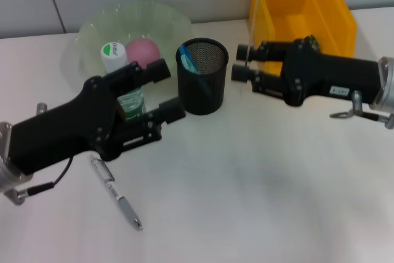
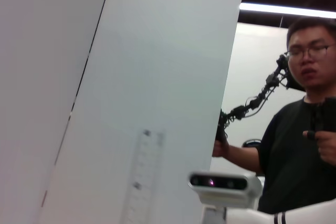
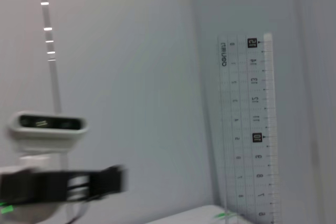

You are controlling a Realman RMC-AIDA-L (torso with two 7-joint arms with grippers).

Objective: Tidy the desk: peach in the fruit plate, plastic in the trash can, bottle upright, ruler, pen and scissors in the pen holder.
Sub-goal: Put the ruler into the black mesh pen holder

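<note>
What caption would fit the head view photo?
Two end effectors flank a black mesh pen holder; a pen lies on the white desk.

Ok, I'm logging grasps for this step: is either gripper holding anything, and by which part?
The right gripper holds the clear ruler upright by its lower end, beside the pen holder. The left gripper is open, holding nothing.

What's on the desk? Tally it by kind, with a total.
plate: 1
peach: 1
bottle: 1
pen holder: 1
blue item in the pen holder: 1
pen: 1
ruler: 1
yellow bin: 1
Total: 8
Not counted: left hand, open by the bottle; right hand, holding the ruler beside the pen holder.
</note>
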